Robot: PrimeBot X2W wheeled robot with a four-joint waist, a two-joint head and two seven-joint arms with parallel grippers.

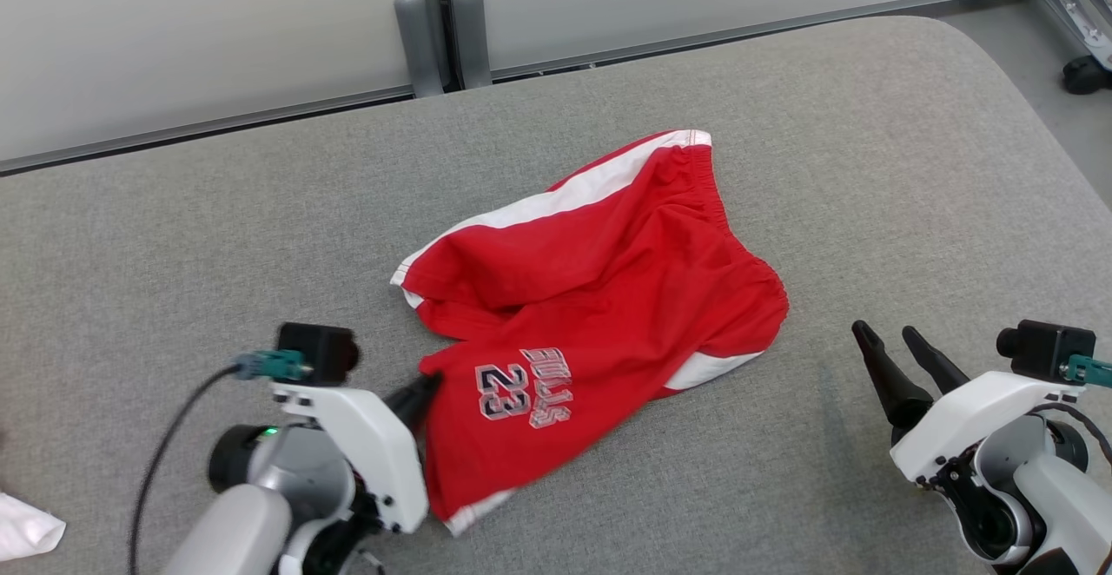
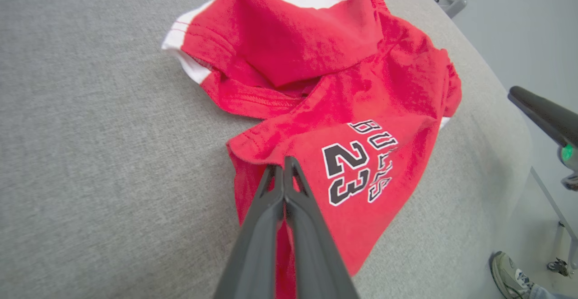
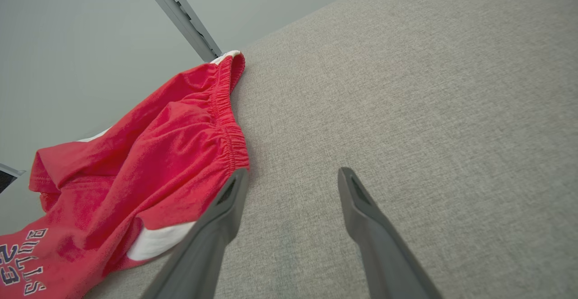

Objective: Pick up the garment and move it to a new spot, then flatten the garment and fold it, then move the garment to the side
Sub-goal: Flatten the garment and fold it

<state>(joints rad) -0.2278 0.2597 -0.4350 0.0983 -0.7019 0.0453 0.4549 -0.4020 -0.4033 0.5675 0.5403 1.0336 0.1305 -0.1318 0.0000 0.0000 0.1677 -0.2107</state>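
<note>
The garment (image 1: 599,297) is a pair of red shorts with white side stripes and "BULLS 23" printed on one leg, lying crumpled in the middle of the grey padded table (image 1: 174,236). My left gripper (image 1: 426,386) is shut on the hem of the printed leg; in the left wrist view the garment (image 2: 325,86) edge is pinched between the closed fingertips of that gripper (image 2: 284,165). My right gripper (image 1: 886,336) stands open to the right of the shorts, apart from them. In the right wrist view the garment (image 3: 149,168) and its elastic waistband lie left of that open gripper (image 3: 293,177).
A white cloth or paper (image 1: 26,527) shows at the lower left edge. Grey posts (image 1: 443,36) and a wall stand behind the table. A wheeled frame (image 1: 1086,28) is at the far right. A person's shoe (image 2: 510,272) is on the floor beside the table.
</note>
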